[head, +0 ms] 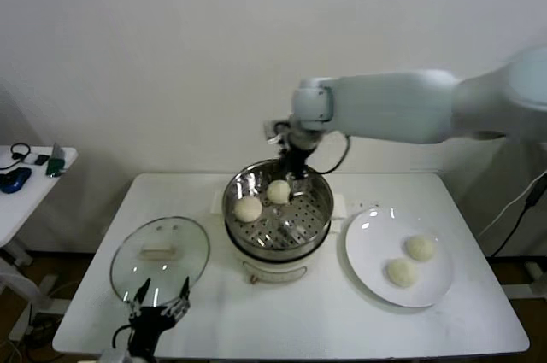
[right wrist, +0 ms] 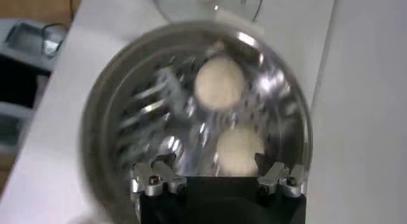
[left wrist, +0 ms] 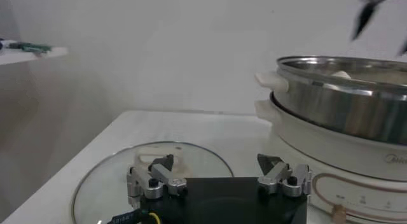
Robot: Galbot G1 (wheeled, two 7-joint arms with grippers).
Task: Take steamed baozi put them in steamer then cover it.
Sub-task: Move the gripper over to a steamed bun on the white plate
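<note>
Our right gripper [right wrist: 217, 179] hangs spread over the steamer [head: 318, 225]; two baozi [head: 248, 208] inside might get bumped as we lift.

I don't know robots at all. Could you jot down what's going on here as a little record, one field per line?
steamer: steel basket on a cream cooker base, mid-table, uncovered
baozi in steamer: two
baozi on plate: two
plate: on the robot's right of the steamer
cover: glass, flat on the table, on the robot's left of the steamer
right gripper: above the steamer's far side, fingers open, holding nothing
left gripper: low at the cover's near edge, fingers open
remaining: two buns to move, then cover
</note>
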